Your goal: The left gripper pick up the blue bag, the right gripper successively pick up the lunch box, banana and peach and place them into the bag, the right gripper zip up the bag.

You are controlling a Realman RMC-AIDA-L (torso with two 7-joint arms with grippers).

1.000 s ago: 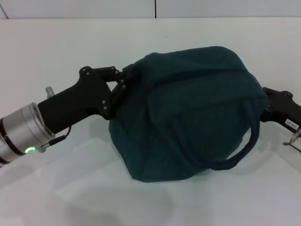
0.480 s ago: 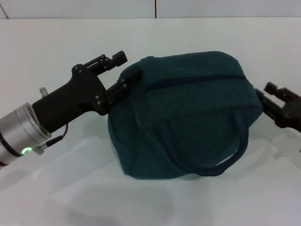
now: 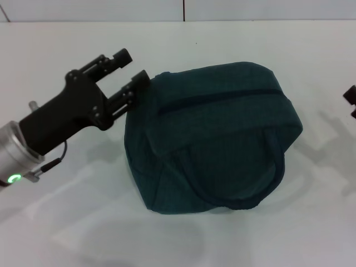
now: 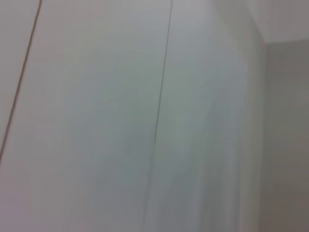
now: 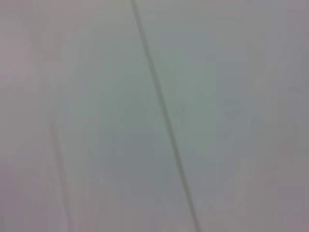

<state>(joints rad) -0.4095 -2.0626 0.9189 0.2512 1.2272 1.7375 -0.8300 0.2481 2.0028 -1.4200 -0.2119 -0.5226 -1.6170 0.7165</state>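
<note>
Head view, bag point(image 3: 214, 139) zipped, left gripper point(image 3: 127, 70) alongside

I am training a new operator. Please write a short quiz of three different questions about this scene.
1. True or false: the left gripper is open.
2. The zipper of the dark blue fabric bag is: A) zipped shut B) wide open.
3. On what does the bag lie?

Key
1. True; it is beside the bag, not holding it.
2. A.
3. On the white table. The right gripper shows only at the edge.
</note>
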